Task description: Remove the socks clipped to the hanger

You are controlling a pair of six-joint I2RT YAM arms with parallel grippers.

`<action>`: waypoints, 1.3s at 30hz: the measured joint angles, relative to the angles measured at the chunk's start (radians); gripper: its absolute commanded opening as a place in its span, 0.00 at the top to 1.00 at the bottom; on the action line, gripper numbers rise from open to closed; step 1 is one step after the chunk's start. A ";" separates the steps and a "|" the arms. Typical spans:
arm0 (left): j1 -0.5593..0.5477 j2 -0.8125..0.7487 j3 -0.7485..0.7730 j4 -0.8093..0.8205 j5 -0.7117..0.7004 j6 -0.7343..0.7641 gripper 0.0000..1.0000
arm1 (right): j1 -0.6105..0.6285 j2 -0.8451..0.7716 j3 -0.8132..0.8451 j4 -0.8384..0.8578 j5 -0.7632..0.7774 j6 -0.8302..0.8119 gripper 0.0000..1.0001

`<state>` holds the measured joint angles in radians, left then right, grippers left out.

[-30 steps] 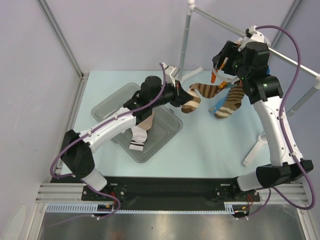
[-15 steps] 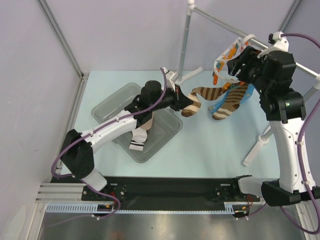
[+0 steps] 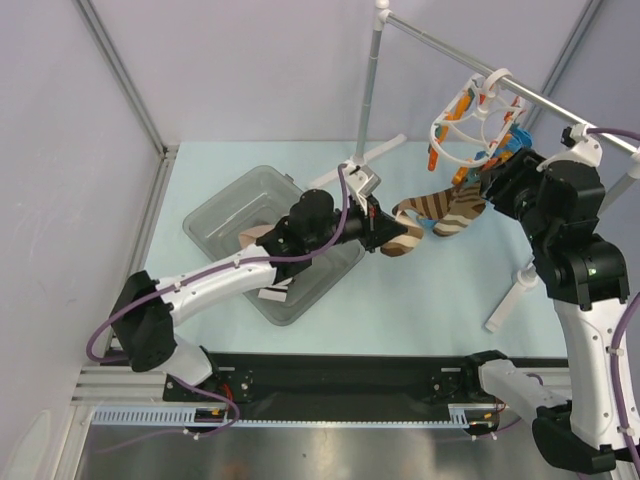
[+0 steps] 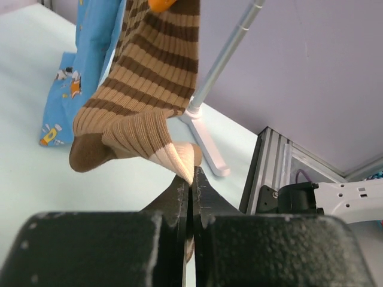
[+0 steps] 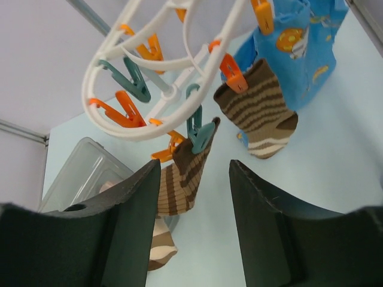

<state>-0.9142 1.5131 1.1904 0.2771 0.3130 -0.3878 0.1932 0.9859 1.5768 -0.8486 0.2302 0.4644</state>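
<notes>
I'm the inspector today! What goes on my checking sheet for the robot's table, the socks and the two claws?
Surface: pale blue table, no spills seen.
Job's things: white hanger hangs from the silver rail; a stretched striped sock, another striped sock and a blue sock are clipped to it.
Clutter: nothing seen; a clear bin holds a sock with a black-striped cuff.
Grippers: left gripper shut on the stretched striped sock's tan toe; right gripper open and empty below the hanger.
Cables: purple cables loop along both arms, clear of the socks.
Surroundings: plain pale walls, metal frame posts.
</notes>
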 measured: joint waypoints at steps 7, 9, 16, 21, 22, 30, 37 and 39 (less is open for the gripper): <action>-0.076 -0.022 -0.038 0.031 -0.083 0.085 1.00 | 0.000 0.013 -0.082 0.020 0.016 0.051 0.45; -0.100 -0.027 -0.049 0.041 -0.104 0.109 1.00 | 0.002 0.018 -0.097 0.024 0.017 0.063 0.45; -0.141 -0.049 -0.084 0.058 -0.149 0.164 1.00 | 0.005 0.013 -0.127 0.066 0.044 0.091 0.48; -0.142 -0.055 -0.087 0.066 -0.154 0.181 1.00 | 0.006 0.006 -0.167 0.102 0.084 0.106 0.50; -0.142 -0.055 -0.087 0.069 -0.154 0.182 1.00 | 0.006 0.006 -0.174 0.111 0.091 0.109 0.51; -0.146 -0.055 -0.088 0.083 -0.154 0.188 1.00 | 0.008 -0.013 -0.261 0.228 0.118 0.127 0.52; -0.162 -0.054 -0.088 0.103 -0.153 0.191 1.00 | 0.008 -0.047 -0.325 0.325 0.121 0.131 0.49; -0.167 -0.054 -0.088 0.103 -0.153 0.195 1.00 | 0.008 -0.054 -0.337 0.346 0.121 0.131 0.49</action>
<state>-1.0817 1.4590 1.1027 0.3805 0.1596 -0.1928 0.2008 0.9318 1.2396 -0.5026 0.3511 0.5957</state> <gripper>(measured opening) 0.018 0.504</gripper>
